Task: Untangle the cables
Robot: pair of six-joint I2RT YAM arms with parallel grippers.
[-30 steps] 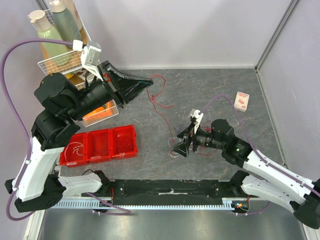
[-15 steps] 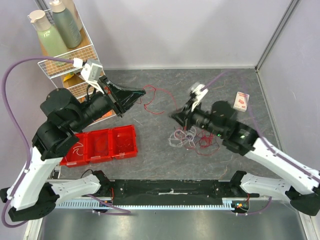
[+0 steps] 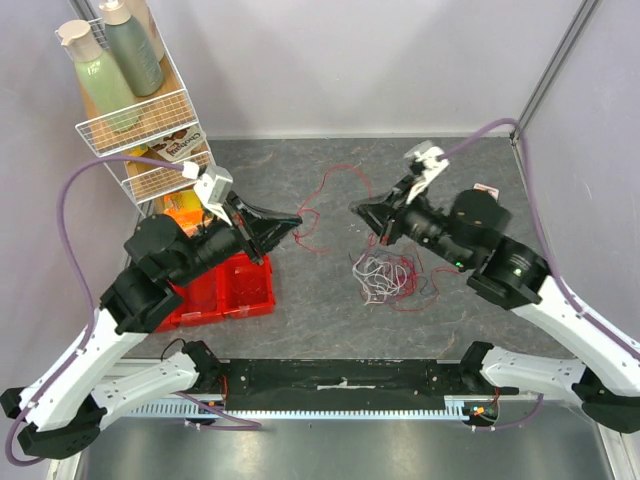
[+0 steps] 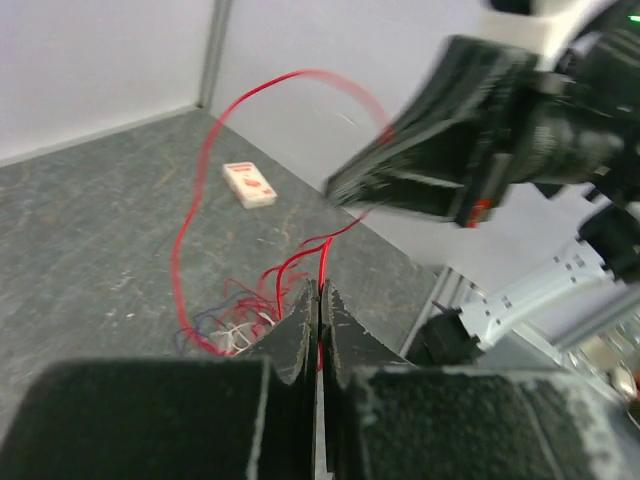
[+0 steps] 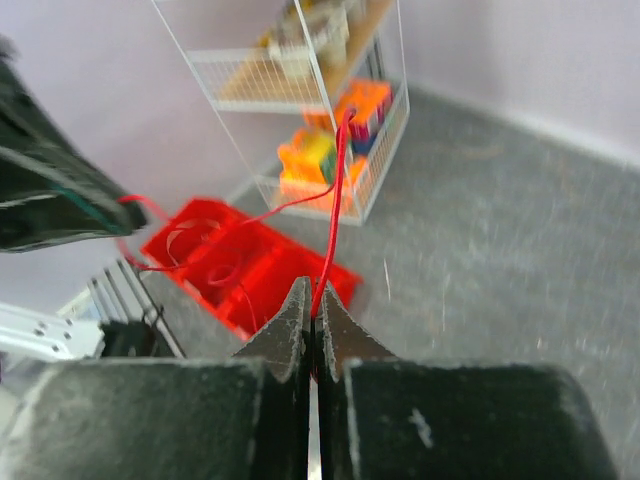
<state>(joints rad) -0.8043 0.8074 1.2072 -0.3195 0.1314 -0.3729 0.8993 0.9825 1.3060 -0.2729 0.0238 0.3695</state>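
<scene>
At the near edge a black rail (image 3: 340,376) is seen across the worktop (image 3: 320,325), and a band of bare grey surface is left between it and the things beyond. At 9 o'clock of that band a red tray (image 3: 238,288) is set. Its left half is covered by the left arm (image 3: 160,265), so its contents cannot be made out.

The cables (image 3: 386,272) are heaped in a loose tangle of red, white and dark wires just right of centre, at 5 o'clock of the right fingers (image 3: 357,209). Single wires in the heap cannot be followed.

The right fingers are closed on a red strand (image 3: 327,184), and the left fingers (image 3: 289,219) are closed on red wire too. Both pairs are held above the worktop, near each other, with the strand arched up between them. Whether one and the same strand is held by both cannot be told.

A card box (image 3: 488,189) at 3 o'clock is mostly hidden by the right arm (image 3: 500,260). At 10 o'clock a wire rack (image 3: 150,125) with bottles (image 3: 95,75) is cut off by the frame edge. Bare worktop is left at 12 o'clock, up to the walls (image 3: 350,60).
</scene>
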